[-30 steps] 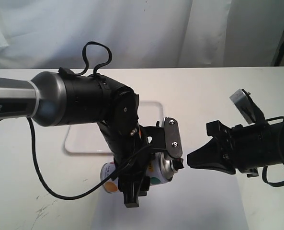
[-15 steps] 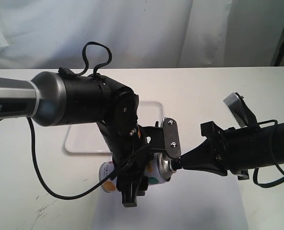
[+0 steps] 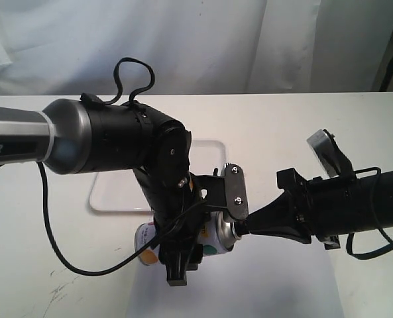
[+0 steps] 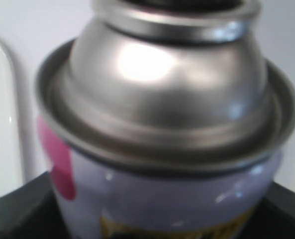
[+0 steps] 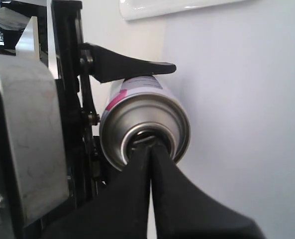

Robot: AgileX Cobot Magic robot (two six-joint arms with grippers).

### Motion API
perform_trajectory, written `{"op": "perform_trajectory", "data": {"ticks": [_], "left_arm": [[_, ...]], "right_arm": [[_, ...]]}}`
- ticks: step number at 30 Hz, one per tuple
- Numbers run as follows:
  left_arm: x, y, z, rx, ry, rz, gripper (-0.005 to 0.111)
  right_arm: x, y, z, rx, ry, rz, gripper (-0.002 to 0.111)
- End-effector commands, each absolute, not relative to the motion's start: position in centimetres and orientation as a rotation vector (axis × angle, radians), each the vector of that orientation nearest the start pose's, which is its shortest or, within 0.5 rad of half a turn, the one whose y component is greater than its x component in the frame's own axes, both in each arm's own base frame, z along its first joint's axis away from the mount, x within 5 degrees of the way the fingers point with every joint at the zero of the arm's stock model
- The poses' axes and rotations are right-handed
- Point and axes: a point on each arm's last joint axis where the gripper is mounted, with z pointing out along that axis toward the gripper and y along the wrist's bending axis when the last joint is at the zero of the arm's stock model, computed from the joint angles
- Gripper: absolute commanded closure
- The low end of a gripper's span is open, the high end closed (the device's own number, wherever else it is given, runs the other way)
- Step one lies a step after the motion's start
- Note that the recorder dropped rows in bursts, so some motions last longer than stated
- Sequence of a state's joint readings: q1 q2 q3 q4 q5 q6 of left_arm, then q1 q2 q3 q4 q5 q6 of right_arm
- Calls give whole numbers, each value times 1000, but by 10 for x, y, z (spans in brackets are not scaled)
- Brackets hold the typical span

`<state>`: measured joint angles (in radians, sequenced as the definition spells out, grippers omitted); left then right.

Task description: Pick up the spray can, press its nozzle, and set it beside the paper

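Note:
My left gripper (image 3: 206, 233) is shut on the spray can (image 3: 214, 242), holding it on its side above the pale bluish-white paper (image 3: 276, 281). The can's silver dome (image 4: 162, 89) fills the left wrist view. My right gripper (image 3: 244, 228) is shut, its two black fingertips (image 5: 148, 149) pushed together into the ring on top of the can (image 5: 137, 112). The black nozzle is almost wholly hidden behind those fingertips. One left finger (image 5: 130, 67) lies along the can's side.
A glossy white rimmed tray (image 3: 113, 199) lies on the white table behind the left arm, its edge also in the right wrist view (image 5: 162, 7). A black cable (image 3: 57, 245) loops below the left arm. A white curtain hangs at the back.
My right gripper has moved left from a gap away until its shut tips meet the can's top. The can and left gripper have barely moved.

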<state>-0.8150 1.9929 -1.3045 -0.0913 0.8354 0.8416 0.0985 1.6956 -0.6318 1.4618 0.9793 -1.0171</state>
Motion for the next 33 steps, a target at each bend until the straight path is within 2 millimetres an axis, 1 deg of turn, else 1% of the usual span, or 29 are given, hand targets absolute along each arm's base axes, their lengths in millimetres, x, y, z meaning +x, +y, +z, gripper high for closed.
{"op": "perform_trajectory", "data": {"ticks": [1, 4, 6, 8, 9, 11, 12, 14, 15, 17, 19, 22, 24, 27, 30, 33], "left_arm": [[259, -288, 156, -2359, -2326, 157, 107], [259, -288, 155, -2362, -2318, 147, 107], [259, -287, 155, -2360, -2320, 147, 107], [261, -285, 158, -2345, -2345, 148, 107], [263, -283, 161, -2337, -2363, 148, 107], [266, -279, 166, -2310, -2409, 153, 107], [269, -277, 168, -2298, -2428, 156, 107], [274, -271, 173, -2248, -2492, 199, 107], [278, -268, 177, -2199, -2551, 253, 107], [281, -266, 180, -2167, -2594, 295, 107], [284, -264, 183, -2143, -2644, 328, 107], [285, -265, 190, -2165, -2687, 334, 107], [285, -268, 197, -2147, -2740, 394, 107], [286, -270, 209, -2160, -2816, 439, 107], [287, -272, 218, -2184, -2866, 484, 107], [289, -274, 221, -2167, -2920, 521, 107]], "right_arm": [[246, 100, 156, 27, 2603, 1444, 108], [246, 99, 156, 28, 2603, 1434, 108], [247, 95, 159, 26, 2597, 1385, 108], [248, 86, 168, 15, 2572, 1217, 108], [246, 78, 179, 32, 2521, 1079, 108], [245, 68, 194, 69, 2444, 909, 108], [241, 62, 208, 70, 2375, 809, 108], [232, 44, 243, 103, 2184, 555, 108], [223, 32, 266, 111, 2053, 404, 108], [215, 24, 283, 91, 1963, 295, 108], [206, 21, 294, 60, 1904, 245, 108], [197, 20, 302, 13, 1856, 198, 108], [188, 14, 305, 49, 1819, 152, 108], [170, 4, 306, 121, 1750, 65, 108], [150, 1, 308, 100, 1692, 33, 108], [132, 2, 303, 70, 1655, 54, 108]]}}
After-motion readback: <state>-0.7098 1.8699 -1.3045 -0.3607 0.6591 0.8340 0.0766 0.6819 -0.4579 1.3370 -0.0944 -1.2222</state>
